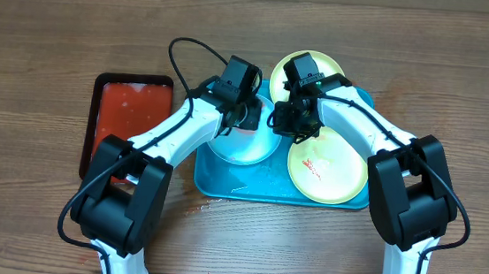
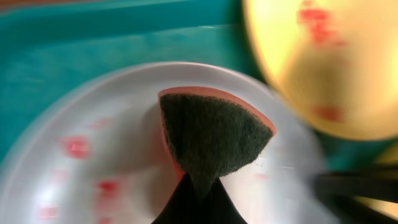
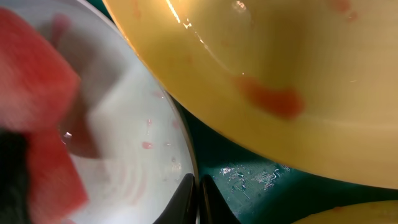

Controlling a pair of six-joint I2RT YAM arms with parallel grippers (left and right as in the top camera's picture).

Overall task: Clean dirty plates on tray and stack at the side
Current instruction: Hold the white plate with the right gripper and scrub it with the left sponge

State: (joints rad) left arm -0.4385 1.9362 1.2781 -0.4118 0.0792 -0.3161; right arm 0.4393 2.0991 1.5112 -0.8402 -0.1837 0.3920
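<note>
Smeared pale yellow-green round plastic plate sat near-right on large turquoise rectangular plastic tray. Left of it, pale blue-white plastic plate: left tool clamped red-and-green sponge on it, and right tool, almost closed, pinched its right rim. Farther back, second yellow-green plate overhung the tray's far edge.

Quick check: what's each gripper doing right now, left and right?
Left gripper: closed, holding the sponge.
Right gripper: closed, pinching the rim of the white plate.

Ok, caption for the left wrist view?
Left gripper holds a green-faced sponge over the red-smeared white plate on the blue tray, yellow plate beside.
</note>
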